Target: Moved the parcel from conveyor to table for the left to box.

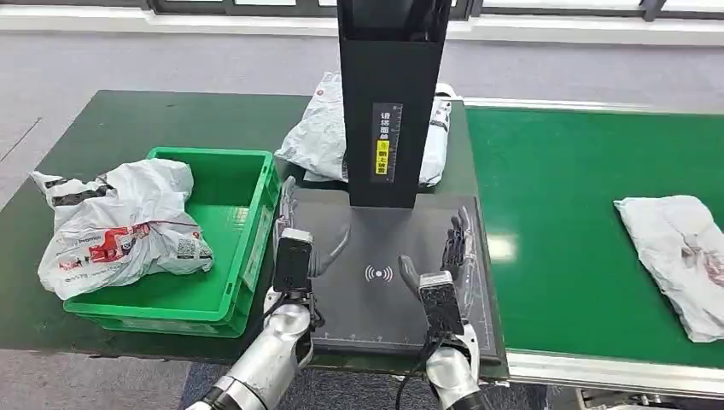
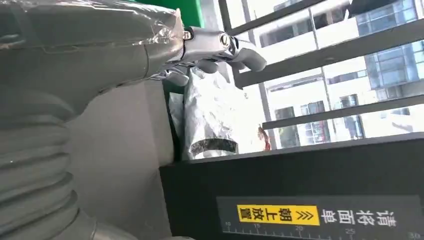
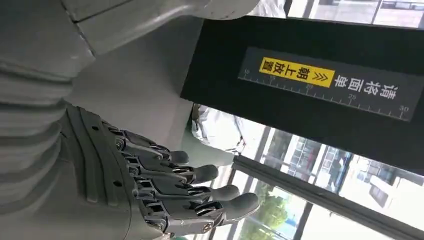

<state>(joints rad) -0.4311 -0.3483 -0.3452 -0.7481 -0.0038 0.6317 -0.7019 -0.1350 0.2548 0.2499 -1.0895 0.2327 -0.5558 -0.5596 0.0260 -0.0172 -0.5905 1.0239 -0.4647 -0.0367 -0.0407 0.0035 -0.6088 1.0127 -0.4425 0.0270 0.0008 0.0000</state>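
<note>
The crumpled white plastic mailer parcel [image 1: 674, 256] lay on the green conveyor belt [image 1: 580, 213], well right of the black scanner stand [image 1: 393, 102]. Both hands, left [image 1: 294, 235] and right [image 1: 452, 256], hovered empty with fingers spread. It looked soft, light and slippery, so I'd grab a bunched fold mid-bag.

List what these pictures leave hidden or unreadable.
- Parcel behind the black stand: its middle is hidden by the stand in the head view.
- Parcel on the conveyor: cut off by the right edge.
- Print on the parcel in the green box: too small to read.
</note>
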